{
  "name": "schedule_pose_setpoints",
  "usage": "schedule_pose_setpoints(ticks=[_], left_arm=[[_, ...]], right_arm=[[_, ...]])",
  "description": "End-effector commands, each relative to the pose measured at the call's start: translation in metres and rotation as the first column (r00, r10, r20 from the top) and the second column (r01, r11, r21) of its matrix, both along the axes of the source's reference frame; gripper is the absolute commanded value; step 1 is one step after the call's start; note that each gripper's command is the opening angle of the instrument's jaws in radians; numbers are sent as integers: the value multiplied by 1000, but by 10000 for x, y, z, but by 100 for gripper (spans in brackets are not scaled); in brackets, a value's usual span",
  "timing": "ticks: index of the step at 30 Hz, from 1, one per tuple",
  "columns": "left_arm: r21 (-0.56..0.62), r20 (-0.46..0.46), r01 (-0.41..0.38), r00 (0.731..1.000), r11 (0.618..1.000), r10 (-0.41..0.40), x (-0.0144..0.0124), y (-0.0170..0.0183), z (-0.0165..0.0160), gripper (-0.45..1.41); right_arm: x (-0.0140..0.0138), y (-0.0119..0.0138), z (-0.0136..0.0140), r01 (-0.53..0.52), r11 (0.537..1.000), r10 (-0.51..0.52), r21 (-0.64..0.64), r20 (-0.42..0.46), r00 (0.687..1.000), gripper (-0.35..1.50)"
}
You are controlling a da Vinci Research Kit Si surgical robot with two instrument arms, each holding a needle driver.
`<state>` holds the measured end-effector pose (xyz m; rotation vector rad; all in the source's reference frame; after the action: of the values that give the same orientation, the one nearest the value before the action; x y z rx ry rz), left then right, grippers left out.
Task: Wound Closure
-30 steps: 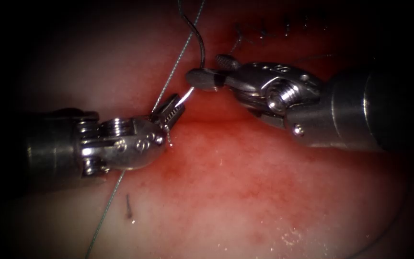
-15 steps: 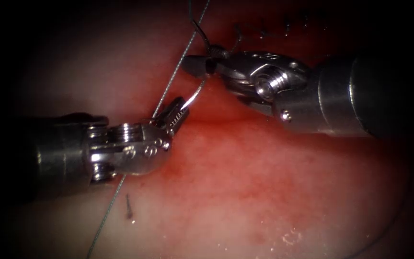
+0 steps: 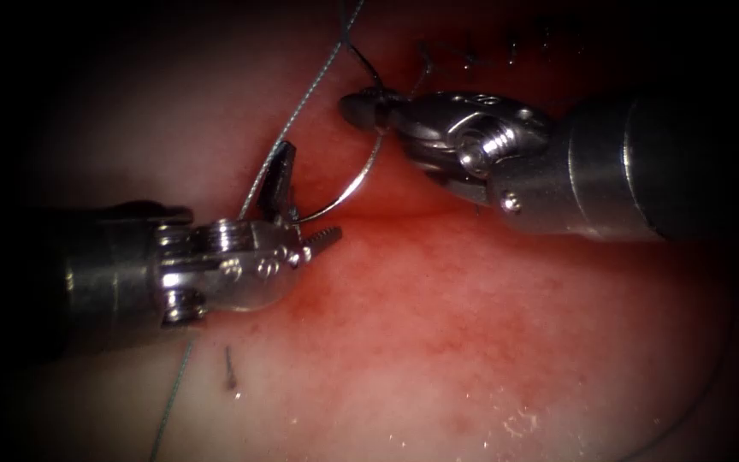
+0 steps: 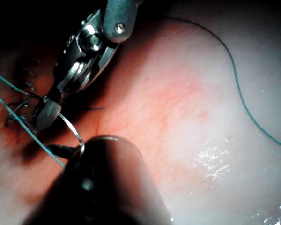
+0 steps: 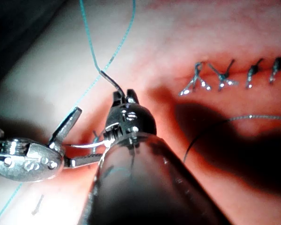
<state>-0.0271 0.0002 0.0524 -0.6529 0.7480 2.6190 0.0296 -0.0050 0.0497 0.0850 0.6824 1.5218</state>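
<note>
My right tool (image 3: 359,109) comes in from the right, its jaws shut on the curved needle (image 3: 368,169) in the part of its curve nearer the thread end. The needle hangs above the tissue (image 3: 472,325), not in it. Its pointed end lies between the spread jaws of my left tool (image 3: 311,191), which is open and holds nothing. The thread (image 3: 305,94) runs from the needle's tail up out of view. In the right wrist view, the right tool (image 5: 124,97) grips the needle (image 5: 84,146) beside the open left tool (image 5: 86,136). In the left wrist view, the right tool (image 4: 46,115) holds the needle (image 4: 71,130).
A row of dark stitches (image 3: 472,56) closes the cut behind the right tool, also seen as stitches (image 5: 215,77). Red fluid (image 3: 438,282) stains the tissue below the tools. A short cut end of thread (image 3: 230,368) lies near the left shaft. Loose thread (image 4: 239,89) curves over the pale tissue.
The left jaws were shut on the needle's pointed end and have sprung open, letting it go. The right jaws closed on the needle higher up its curve.
</note>
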Motion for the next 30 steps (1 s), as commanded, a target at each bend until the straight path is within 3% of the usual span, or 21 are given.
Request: schedule_pose_setpoints(ticks=[1,4,7,9,10,13,18,23,30], left_arm=[[37,53,-16,998,999,14,-7,-1,1,106],[162,135,-66,990,985,44,-13,-5,-8,128],[244,201,-80,979,967,30,-19,-11,-23,120],[287,286,-108,958,952,22,-21,-16,-33,115],[321,358,-141,933,936,18,-22,-18,-40,113],[400,499,-197,866,895,-33,-24,-19,-58,113],[492,624,-264,772,830,-124,-19,-12,-77,111],[522,687,-327,709,788,-162,-20,-13,-83,106],[570,692,-320,684,757,-231,-30,-11,-83,103]], right_arm=[[3,4,6,14,1000,-14,-27,-3,1000,-35],[-5,11,8,63,996,-64,-63,-12,998,-35],[-10,14,8,227,964,-239,-135,-80,968,-35],[-13,13,6,405,891,-435,-207,-127,892,-35],[-14,12,5,467,854,-505,-229,-146,851,-35],[-19,7,1,548,787,-609,-283,-215,764,-35],[-24,2,-10,613,701,-711,-364,-299,636,-35],[-28,1,-20,626,673,-737,-394,-297,607,-35],[-39,4,-31,587,682,-727,-437,-311,612,-35]])
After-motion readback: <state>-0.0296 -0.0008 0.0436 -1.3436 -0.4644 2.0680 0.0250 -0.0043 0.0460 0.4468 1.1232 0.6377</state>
